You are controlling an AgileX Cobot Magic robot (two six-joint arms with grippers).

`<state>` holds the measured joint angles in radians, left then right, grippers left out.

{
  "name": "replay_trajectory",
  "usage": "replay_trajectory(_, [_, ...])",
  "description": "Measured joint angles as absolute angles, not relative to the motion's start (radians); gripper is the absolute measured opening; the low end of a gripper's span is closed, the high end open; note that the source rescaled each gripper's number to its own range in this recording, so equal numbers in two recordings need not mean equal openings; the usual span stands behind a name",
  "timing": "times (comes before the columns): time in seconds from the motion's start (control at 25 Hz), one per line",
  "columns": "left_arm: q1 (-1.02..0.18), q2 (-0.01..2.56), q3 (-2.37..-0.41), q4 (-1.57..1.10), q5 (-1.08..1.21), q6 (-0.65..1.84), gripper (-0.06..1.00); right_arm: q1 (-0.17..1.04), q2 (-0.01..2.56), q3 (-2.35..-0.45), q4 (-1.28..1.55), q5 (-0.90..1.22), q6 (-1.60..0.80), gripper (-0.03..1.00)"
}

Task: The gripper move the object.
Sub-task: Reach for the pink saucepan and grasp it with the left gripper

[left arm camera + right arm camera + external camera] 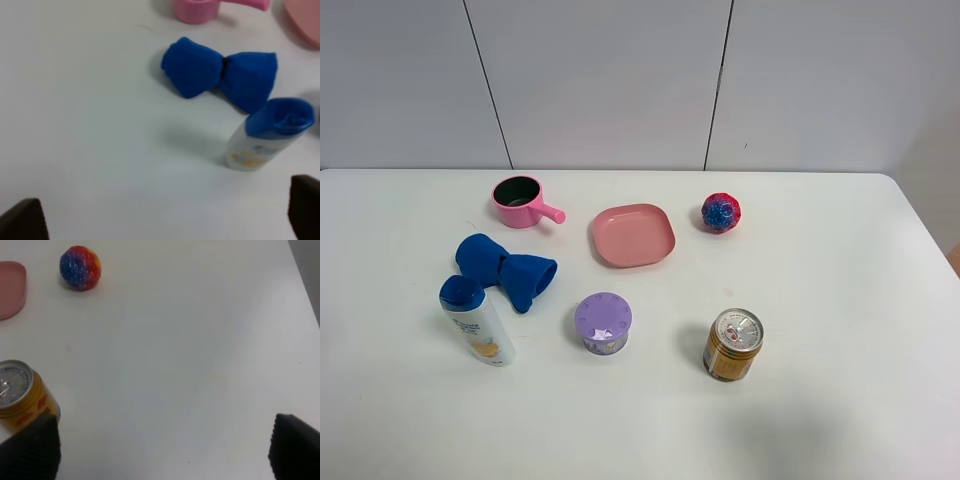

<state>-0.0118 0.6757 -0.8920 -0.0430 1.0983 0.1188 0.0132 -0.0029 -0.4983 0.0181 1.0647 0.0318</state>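
Note:
The small pink saucepan (519, 203) with a dark inside stands upright at the back left of the white table, its short handle pointing right toward the plate. Its base shows at the edge of the left wrist view (196, 10). Neither arm shows in the exterior high view. My left gripper (162, 220) is open and empty over bare table, well short of the saucepan, with only its two dark fingertips (22, 220) in view. My right gripper (162, 452) is open and empty, with wide-apart fingertips (295, 447), and hangs over the table's right side.
A blue cloth bow (505, 270) and a white bottle with a blue cap (475, 320) lie in front of the saucepan. A flat pink square plate (633, 235), a red-blue ball (720, 212), a purple lidded tub (603, 323) and a gold can (732, 345) stand further right.

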Motion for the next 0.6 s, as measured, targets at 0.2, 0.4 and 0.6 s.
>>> replay_trajectory(0.2, [-0.012,0.974,-1.109,-0.069,1.098,0.122,0.99,0.013,-0.003,-0.498,0.018,1.065,0.032,1.0])
replay_trajectory(0.4, [-0.012,1.281,-1.38,-0.069,1.145,0.136,0.99,0.013,-0.003,-0.498,0.018,1.065,0.032,1.0])
replay_trajectory(0.6, [-0.012,1.532,-1.655,-0.07,1.205,0.176,0.99,0.013,-0.003,-0.498,0.018,1.065,0.032,1.0])
